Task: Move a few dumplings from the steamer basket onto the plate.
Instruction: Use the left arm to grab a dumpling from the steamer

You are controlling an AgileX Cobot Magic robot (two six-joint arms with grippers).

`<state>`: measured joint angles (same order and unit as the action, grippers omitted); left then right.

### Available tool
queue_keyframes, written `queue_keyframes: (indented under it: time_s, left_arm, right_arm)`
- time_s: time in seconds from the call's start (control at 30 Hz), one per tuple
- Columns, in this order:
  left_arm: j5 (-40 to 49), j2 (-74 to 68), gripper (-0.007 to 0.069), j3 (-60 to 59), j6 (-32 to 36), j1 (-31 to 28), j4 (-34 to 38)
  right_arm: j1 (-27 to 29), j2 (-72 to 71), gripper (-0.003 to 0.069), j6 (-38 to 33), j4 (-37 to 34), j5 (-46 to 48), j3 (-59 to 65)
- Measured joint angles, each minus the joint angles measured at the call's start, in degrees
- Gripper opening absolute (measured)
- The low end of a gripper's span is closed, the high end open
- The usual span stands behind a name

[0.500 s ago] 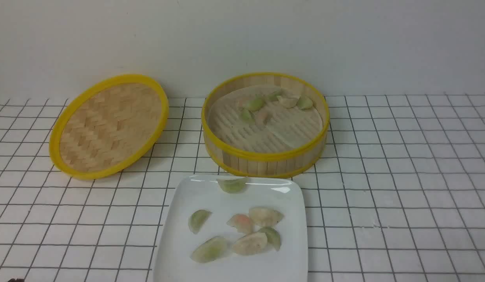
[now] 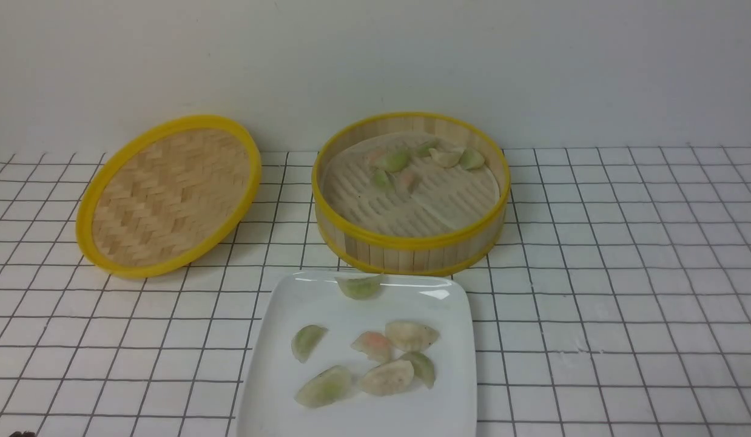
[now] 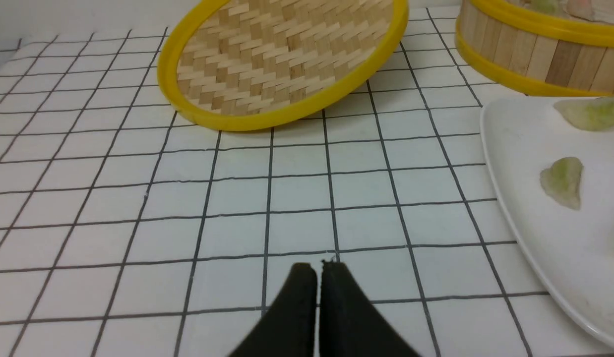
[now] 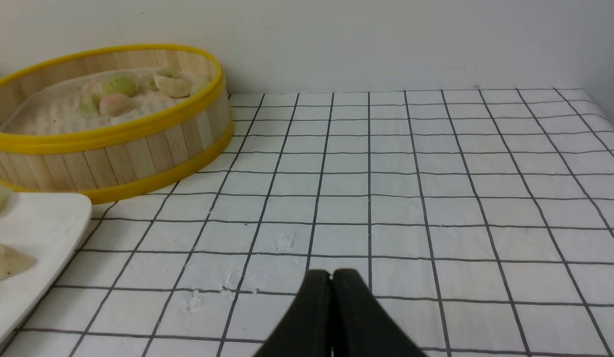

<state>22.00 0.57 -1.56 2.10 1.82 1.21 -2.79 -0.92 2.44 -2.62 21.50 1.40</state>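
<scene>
The dumplings lie in two groups, both away from the fingers of either arm.

The table, covered in white cloth with a dark grid, spreads under both grippers. The steamer basket stands upright on it, ahead of the right gripper and off to that gripper's left, well apart from its fingertips. The woven lid with its yellow rim lies tilted ahead of the left gripper, well apart from it, with its far edge raised. The plate sits between the two grippers, to the right of the left fingers and to the left of the right fingers. It is nearer to both than the basket is, and its far edge lies just beside the basket's wall.

Each gripper has its two black fingers pressed flat together with nothing between them, pointing forward low over bare cloth. The tips do not touch the cloth.

Seven dumplings rest on the plate: one pale green one at the rim farthest from the fingers, and six more in a loose cluster nearer to them, green, cream and one pinkish. A handful more sit on the basket's slatted floor, gathered toward the wall farthest from both grippers. Most of these are green, with a cream one and a faint pink one among them.
</scene>
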Motion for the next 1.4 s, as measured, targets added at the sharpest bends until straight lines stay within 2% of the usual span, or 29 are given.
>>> queue_keyframes:
  time_s: [0.27,0.37,0.43,0.6,0.7,0.77,0.83,0.87,0.9,0.93,0.97,1.0,1.07,1.13,1.17,1.27,1.4]
  left_arm:
    - [-0.1,0.0,-0.0006,0.0,-0.1,0.0,-3.0]
    - [-1.6,0.0,-0.0006,0.0,-2.1,0.0,-0.8]
    - [-5.7,0.0,-0.0006,-0.2,-3.9,0.0,4.0]
    - [-24.1,0.0,-0.0006,-0.2,-13.4,0.0,21.6]
    - [-35.3,0.0,-0.0006,0.8,-17.0,0.0,27.0]
    - [-36.0,-0.5,-0.0006,4.7,-18.2,0.0,26.1]
    - [-33.2,-2.7,-0.0006,9.9,-18.5,0.1,22.7]
    - [-25.2,-8.5,-0.0006,17.6,-18.5,0.6,18.1]
    - [-21.6,-11.1,-0.0006,20.8,-18.5,1.0,16.4]
    - [-12.1,-18.2,-0.0006,28.7,-18.4,2.1,13.2]
    - [-10.7,-19.3,-0.0006,29.9,-18.4,2.2,12.9]
    - [-4.8,-23.9,-0.0006,34.6,-18.0,3.0,11.6]
    - [14.9,-41.9,-0.0006,51.9,-13.6,5.7,9.5]
    - [19.0,-46.7,-0.0006,55.6,-12.0,6.4,9.4]
    - [25.9,-57.3,-0.0006,62.3,-8.2,8.0,9.3]
    - [32.0,-73.4,-0.0006,73.7,-3.1,11.1,9.1]
    - [39.4,-93.5,-0.0006,88.3,-0.1,16.4,7.5]
  right_arm:
    - [0.0,0.0,-0.0015,0.0,0.0,0.0,0.0]
    - [0.0,0.0,-0.0015,0.0,0.0,0.0,0.0]
    - [0.0,0.0,-0.0015,0.0,0.0,0.0,0.0]
    - [0.0,0.0,-0.0015,0.0,0.0,0.0,0.0]
    - [0.0,0.0,-0.0015,0.0,0.0,0.0,0.0]
    - [0.0,0.0,-0.0015,0.0,0.0,0.0,0.0]
    - [0.0,0.0,-0.0015,0.0,0.0,0.0,0.0]
    - [0.0,0.0,-0.0015,0.0,0.0,0.0,0.0]
    - [0.0,0.0,-0.0015,0.0,0.0,0.0,0.0]
    - [0.0,0.0,-0.0015,0.0,0.0,0.0,0.0]
    - [0.0,0.0,-0.0015,0.0,0.0,0.0,0.0]
    - [0.0,0.0,-0.0015,0.0,0.0,0.0,0.0]
    - [0.0,0.0,-0.0015,0.0,0.0,0.0,0.0]
    - [0.0,0.0,-0.0015,0.0,0.0,0.0,0.0]
    - [0.0,0.0,-0.0015,0.0,0.0,0.0,0.0]
    - [0.0,0.0,-0.0015,0.0,0.0,0.0,0.0]
    - [0.0,0.0,-0.0015,0.0,0.0,0.0,0.0]
